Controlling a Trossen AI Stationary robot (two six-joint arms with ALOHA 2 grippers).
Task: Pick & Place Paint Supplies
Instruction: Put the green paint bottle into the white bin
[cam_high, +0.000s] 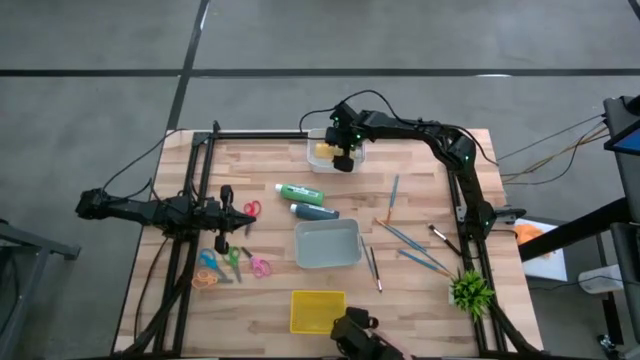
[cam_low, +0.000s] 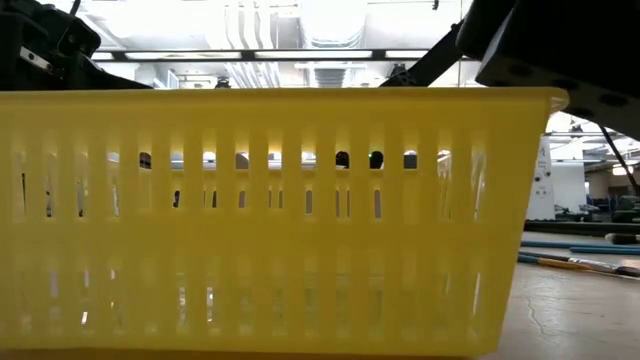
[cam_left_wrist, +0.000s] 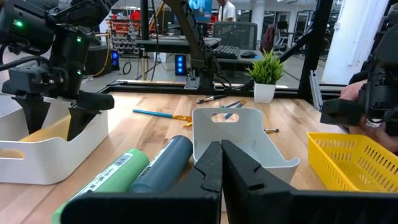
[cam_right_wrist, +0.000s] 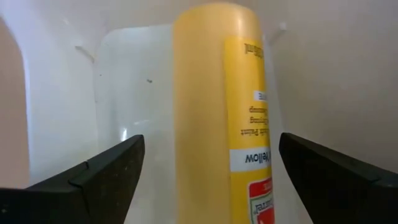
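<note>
Right gripper (cam_right_wrist: 208, 168) over white bin (cam_high: 322, 161) at table's 12 o'clock, fingers spread wide, clear of yellow tube (cam_right_wrist: 221, 106) lying inside. Tube judged light, soft-walled, slick; best taken mid-body, gentle squeeze. Left gripper (cam_left_wrist: 221, 165) shut, empty, at 9 o'clock.

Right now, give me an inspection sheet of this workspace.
Surface: wooden table.
Job's things: yellow tube lying in white bin; green tube and dark blue tube on the table; brushes scattered near right arm.
Clutter: grey tray, yellow basket, scissors, plant.
Grippers: right pincer open over the white bin; left pincer shut, at table's left.
Cables: along left frame.
Surroundings: workshop, person in background.
</note>
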